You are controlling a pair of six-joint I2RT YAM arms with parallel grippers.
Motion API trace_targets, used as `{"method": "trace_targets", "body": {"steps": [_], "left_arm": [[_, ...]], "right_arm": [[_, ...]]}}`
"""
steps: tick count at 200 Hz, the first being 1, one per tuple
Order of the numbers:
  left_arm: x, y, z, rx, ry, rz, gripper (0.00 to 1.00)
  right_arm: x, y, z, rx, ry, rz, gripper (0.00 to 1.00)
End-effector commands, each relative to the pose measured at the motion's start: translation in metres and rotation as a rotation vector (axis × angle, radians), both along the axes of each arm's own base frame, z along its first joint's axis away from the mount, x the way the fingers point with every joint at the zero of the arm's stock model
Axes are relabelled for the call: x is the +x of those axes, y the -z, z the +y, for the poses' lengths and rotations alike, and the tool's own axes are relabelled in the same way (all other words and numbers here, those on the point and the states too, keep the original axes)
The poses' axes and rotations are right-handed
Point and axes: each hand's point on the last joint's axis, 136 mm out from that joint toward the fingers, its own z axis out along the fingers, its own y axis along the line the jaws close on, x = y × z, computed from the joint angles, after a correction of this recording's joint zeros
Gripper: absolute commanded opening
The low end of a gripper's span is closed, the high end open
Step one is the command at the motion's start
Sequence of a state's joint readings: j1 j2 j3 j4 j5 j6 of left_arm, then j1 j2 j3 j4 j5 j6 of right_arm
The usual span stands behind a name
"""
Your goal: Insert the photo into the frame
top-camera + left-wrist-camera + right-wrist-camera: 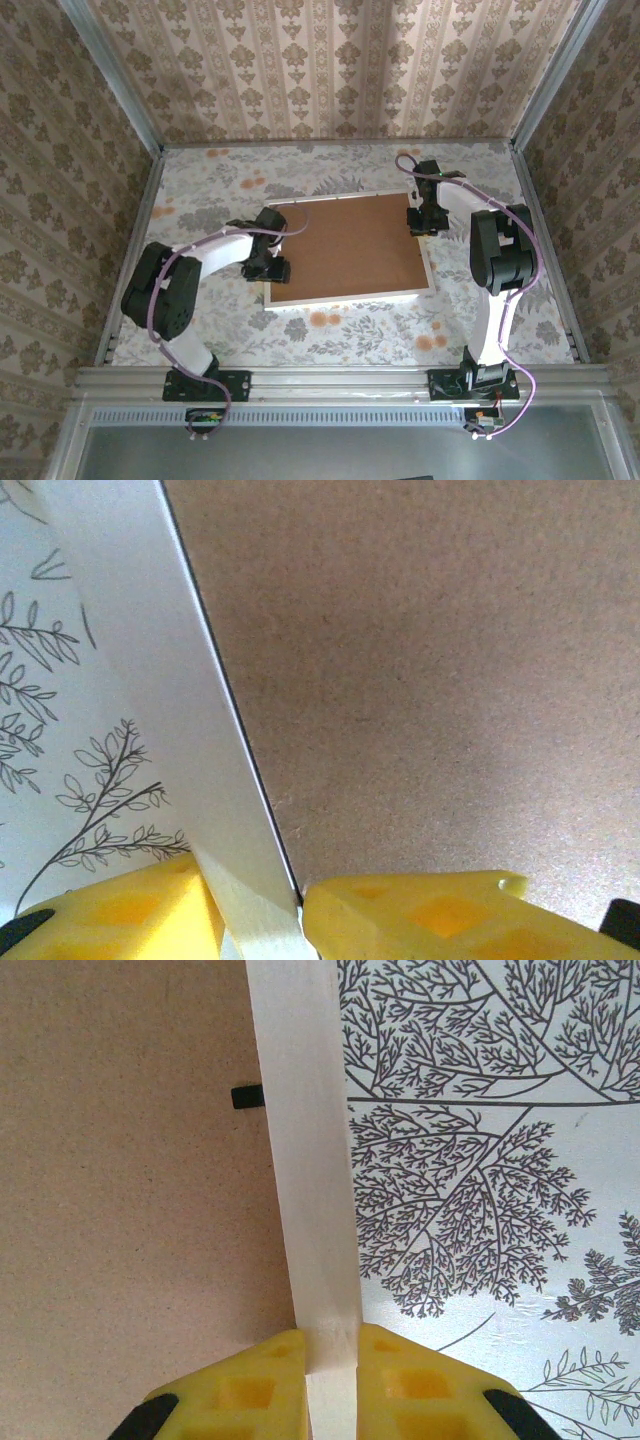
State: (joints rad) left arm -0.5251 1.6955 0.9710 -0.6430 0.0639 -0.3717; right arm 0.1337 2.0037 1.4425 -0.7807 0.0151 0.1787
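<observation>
The white frame [345, 296] lies flat at mid-table, and a plain brown board [350, 245] covers its inside. The photo is hidden. My left gripper [272, 268] sits at the frame's left edge. In the left wrist view its yellow fingers [420, 920] stand part open around the white rail [170, 710], next to the brown board [430, 680]. My right gripper [420, 222] is at the frame's right edge, near the far corner. It [332, 1360] is shut on the white rail [305, 1160], one finger over the board [130, 1180].
A floral-patterned cloth [370, 325] covers the table, with wallpapered walls on three sides. A small black tab [247, 1096] sticks out over the board by the right rail. Open cloth lies in front of the frame and beyond it.
</observation>
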Motion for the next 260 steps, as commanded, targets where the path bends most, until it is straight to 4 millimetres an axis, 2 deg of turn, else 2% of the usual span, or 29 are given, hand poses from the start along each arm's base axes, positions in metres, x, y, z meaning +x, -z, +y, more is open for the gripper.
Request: {"method": "trace_targets", "body": {"steps": [1, 17, 45, 90, 97, 118, 173, 206, 237, 260], "left_arm": [[-0.058, 0.036, 0.012, 0.075, 0.076, 0.235, 0.57], [-0.054, 0.036, 0.007, 0.054, 0.076, 0.228, 0.57], [-0.045, 0.031, -0.012, -0.079, 0.024, 0.206, 0.58], [-0.040, 0.020, -0.017, -0.259, -0.112, 0.195, 0.55], [-0.035, 0.017, -0.012, -0.295, -0.162, 0.187, 0.55], [-0.037, 0.013, -0.013, -0.372, -0.227, 0.188, 0.56], [-0.044, 0.010, 0.001, -0.370, -0.263, 0.201, 0.61], [-0.046, 0.008, 0.014, -0.304, -0.256, 0.185, 0.62], [-0.033, -0.003, 0.021, -0.259, -0.226, 0.132, 0.61], [-0.025, -0.012, 0.036, -0.196, -0.226, 0.089, 0.62]], "right_arm": [[-0.022, 0.013, 0.031, 0.085, -0.048, 0.080, 0.17], [-0.022, 0.012, 0.032, 0.086, -0.049, 0.078, 0.16], [-0.023, 0.011, 0.031, 0.084, -0.049, 0.080, 0.16], [-0.023, 0.011, 0.031, 0.083, -0.051, 0.080, 0.16], [-0.023, 0.011, 0.031, 0.082, -0.051, 0.081, 0.16], [-0.021, 0.011, 0.031, 0.084, -0.051, 0.078, 0.16], [-0.020, 0.009, 0.032, 0.084, -0.053, 0.075, 0.16], [-0.021, 0.010, 0.032, 0.084, -0.053, 0.076, 0.16], [-0.021, 0.011, 0.031, 0.082, -0.052, 0.078, 0.16], [-0.021, 0.010, 0.030, 0.077, -0.050, 0.074, 0.16]]}}
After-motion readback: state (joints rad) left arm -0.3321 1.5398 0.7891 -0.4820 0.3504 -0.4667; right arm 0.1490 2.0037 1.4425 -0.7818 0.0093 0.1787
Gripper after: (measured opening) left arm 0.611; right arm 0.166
